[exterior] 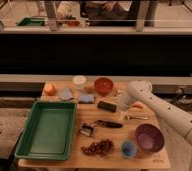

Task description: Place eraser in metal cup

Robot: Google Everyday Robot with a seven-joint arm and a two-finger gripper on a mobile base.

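Observation:
The eraser (107,106) is a small flat black block lying on the wooden table (69,160), just below the red bowl (103,85). The metal cup (87,130) is a small shiny cylinder near the table's middle, right of the green tray. My white arm comes in from the right, bends at its elbow (139,90) and points down to the left. My gripper (120,107) hangs right beside the eraser's right end, low over the table. The cup stands well apart from it, to the lower left.
A green tray (46,129) fills the left side. A long black-handled tool (109,123), grapes (98,147), a small blue cup (129,148) and a purple bowl (149,137) lie in front. An orange (49,89), a white cup (79,81) and a pale blue pad (86,98) sit behind.

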